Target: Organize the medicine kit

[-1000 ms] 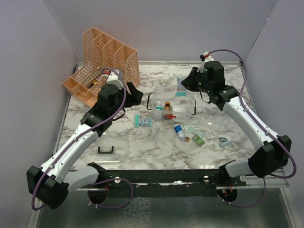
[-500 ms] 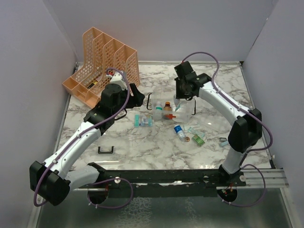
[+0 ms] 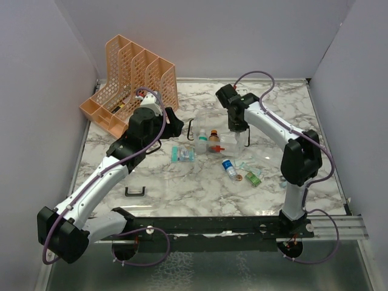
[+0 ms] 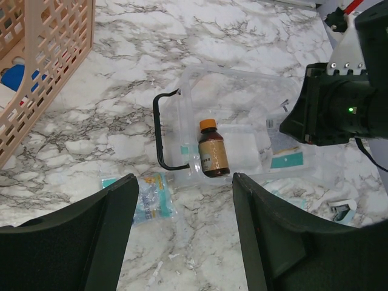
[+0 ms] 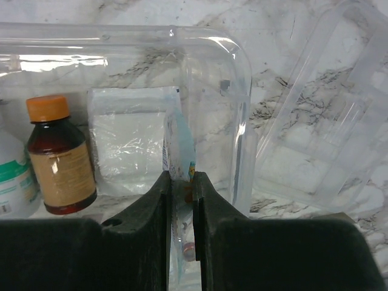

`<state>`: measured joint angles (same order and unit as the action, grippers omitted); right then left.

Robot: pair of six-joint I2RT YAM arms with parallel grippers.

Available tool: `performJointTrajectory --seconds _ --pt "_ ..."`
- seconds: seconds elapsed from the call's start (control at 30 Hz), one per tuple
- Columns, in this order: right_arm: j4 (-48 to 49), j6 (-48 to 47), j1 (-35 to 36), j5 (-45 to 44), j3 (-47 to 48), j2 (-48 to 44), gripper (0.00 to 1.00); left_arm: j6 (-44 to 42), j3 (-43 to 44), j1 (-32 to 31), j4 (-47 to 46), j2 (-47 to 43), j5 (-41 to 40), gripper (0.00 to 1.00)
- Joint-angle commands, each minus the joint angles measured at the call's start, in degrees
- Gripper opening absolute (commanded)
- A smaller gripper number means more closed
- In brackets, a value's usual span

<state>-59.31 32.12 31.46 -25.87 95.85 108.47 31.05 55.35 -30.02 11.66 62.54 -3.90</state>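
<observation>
Right wrist view first: the right tool (image 5: 180, 182) is pinched shut on a thin flat packet (image 5: 179, 142), held edge-on (can't read the print). The packet hangs inside the medicine kit (image 5: 237, 60), close to the kit's end wall. Behind it, on the kit floor, lies a white gauze pack (image 5: 130, 136). Further along the kit sit a brown bottle (image 5: 60, 160) with an orange cap and a white bottle (image 5: 11, 179) with a green label. The kit's clear lid (image 5: 315, 133) lies flat on the marble tabletop (image 5: 267, 18), just beside that same end wall. The kit is open, with its black handle (image 4: 160, 130) at the end away from the lid. The left tool (image 4: 185, 180) hovers off the handle end, fingers spread wide with nothing between them. A couple of blue-green sachets (image 4: 148, 197) lie just outside the handle. The orange mesh rack (image 3: 130, 79) stands well apart from the kit on the handle side.
</observation>
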Motion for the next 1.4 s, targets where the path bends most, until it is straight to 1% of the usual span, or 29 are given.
performJointTrajectory --seconds 0.0,0.27,0.3,0.37,0.47,0.63,0.77,1.0,1.23,1.37 --pt "-2.55 1.20 0.88 -5.36 3.37 5.01 0.01 -0.99 -0.38 0.16 -0.98 -0.76 -0.81 0.66" --pt "-3.72 -0.48 2.02 -6.67 3.13 7.72 0.06 -1.08 -0.51 0.21 -0.78 -0.76 -0.96 0.67" --pt "-3.45 -0.93 2.02 -6.03 3.07 7.73 0.08 -1.08 -0.40 0.22 -0.77 -0.65 -0.94 0.67" --pt "-2.91 -1.69 2.02 -3.84 3.35 7.83 0.15 -1.07 -0.37 0.20 -0.89 -0.35 -0.85 0.67" --pt "-1.45 -2.78 2.02 1.85 3.48 7.96 0.24 -1.12 -0.16 0.22 -1.09 0.01 -0.71 0.67" --pt "0.18 -2.92 2.02 7.67 3.37 8.20 0.31 -1.23 -0.03 0.22 -0.86 -0.02 -0.69 0.67" --pt "2.00 -2.77 2.02 11.46 3.31 7.07 0.32 -1.42 0.01 0.22 -0.67 -0.14 -0.93 0.67" --pt "4.52 -0.94 2.02 16.90 2.90 5.64 0.32 -1.44 0.01 0.16 -0.65 0.10 -0.85 0.67" --pt "4.86 2.28 1.98 15.53 2.58 5.35 0.32 -1.69 -0.24 0.22 -0.19 0.05 -0.76 0.67" --pt "6.05 3.24 1.97 13.17 2.05 2.85 0.32 -1.82 -0.46 0.22 0.05 0.36 -0.36 0.67"
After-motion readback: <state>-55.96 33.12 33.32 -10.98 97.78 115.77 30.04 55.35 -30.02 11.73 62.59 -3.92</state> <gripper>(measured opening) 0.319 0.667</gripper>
